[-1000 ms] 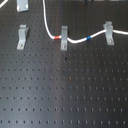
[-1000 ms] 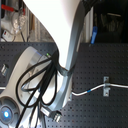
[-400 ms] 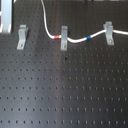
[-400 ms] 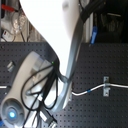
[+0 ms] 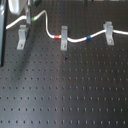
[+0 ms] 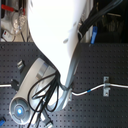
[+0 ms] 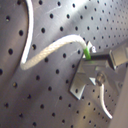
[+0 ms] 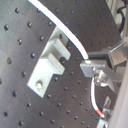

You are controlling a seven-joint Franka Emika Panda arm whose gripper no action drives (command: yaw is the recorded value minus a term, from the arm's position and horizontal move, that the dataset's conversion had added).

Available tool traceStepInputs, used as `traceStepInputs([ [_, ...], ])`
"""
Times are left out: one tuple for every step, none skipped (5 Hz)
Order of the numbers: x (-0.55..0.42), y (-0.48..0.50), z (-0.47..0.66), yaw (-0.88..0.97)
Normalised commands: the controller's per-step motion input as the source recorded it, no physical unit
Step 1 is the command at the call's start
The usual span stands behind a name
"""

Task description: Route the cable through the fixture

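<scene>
Three fixtures stand in a row on the black perforated desk (image 5: 65,95) in the first exterior view: the left fixture (image 5: 22,37), the middle fixture (image 5: 64,37) and the right fixture (image 5: 108,32). One cable (image 5: 75,39) runs across them. From the first exterior view's left it comes in near the top corner, carries a green band (image 5: 33,19) above the left fixture, arches up and drops to the middle fixture, where a red band (image 5: 57,36) lies just beside the fork. It then sags, shows a blue band (image 5: 88,37), passes through the right fixture and leaves at the first exterior view's right edge.

Whether the cable sits inside the left fixture's fork cannot be told there; in the second wrist view the cable (image 8: 70,35) passes along the top of a fixture (image 8: 49,65).

The arm (image 6: 55,45) fills most of the second exterior view, white, leaning over the desk, with black hoses looped by its wrist; a fixture (image 6: 105,85) holding the cable (image 6: 117,86) shows to the second exterior view's right.

In the first wrist view the pincer (image 7: 92,56) is closed on the cable at the green band (image 7: 88,51), right above a fixture (image 7: 84,80).
</scene>
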Motion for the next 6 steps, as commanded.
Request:
traceStepInputs([
  [-0.291, 0.363, 0.21, 0.47],
  [-0.249, 0.443, 0.12, 0.37],
  [-0.246, 0.473, 0.19, 0.29],
  [-0.219, 0.276, 0.06, 0.00],
  [-0.319, 0.184, -0.01, -0.05],
  [-0.106, 0.136, 0.00, -0.17],
])
